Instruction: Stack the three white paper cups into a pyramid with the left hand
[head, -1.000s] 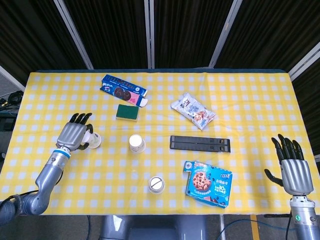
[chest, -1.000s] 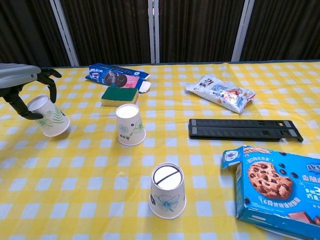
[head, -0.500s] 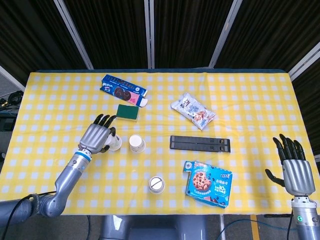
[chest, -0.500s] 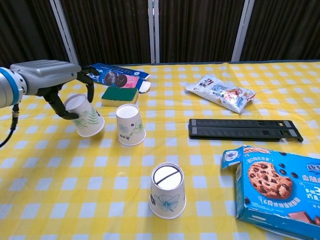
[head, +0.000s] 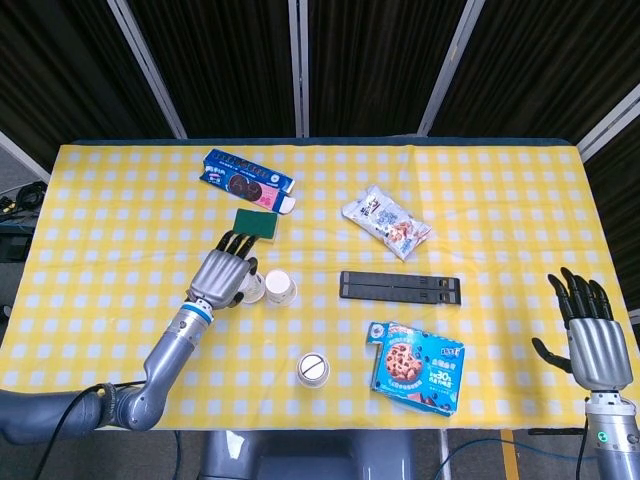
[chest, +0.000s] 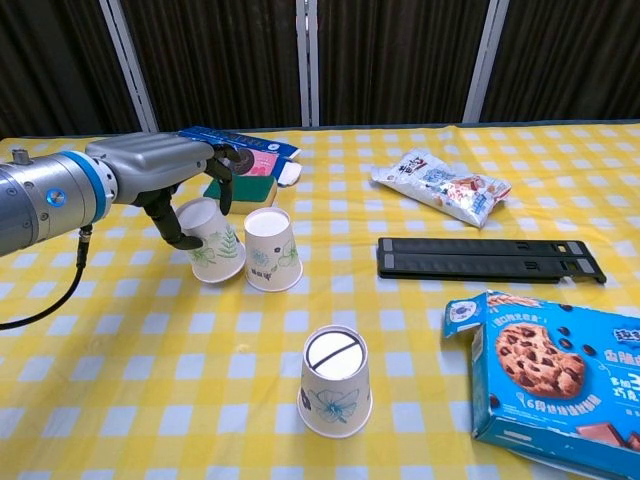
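Three white paper cups with green leaf prints stand upside down on the yellow checked table. My left hand grips one cup, tilted, its rim against the second cup. That second cup stands level on its rim. A third cup stands alone nearer the front edge. My right hand hovers at the far right with fingers spread, holding nothing.
A green sponge and a blue biscuit box lie just behind my left hand. A snack bag, a black bar and a cookie box lie to the right.
My left hand has carried its cup rightward across the table until it meets the middle cup, which has been nudged slightly to the right. The right hand stays put.
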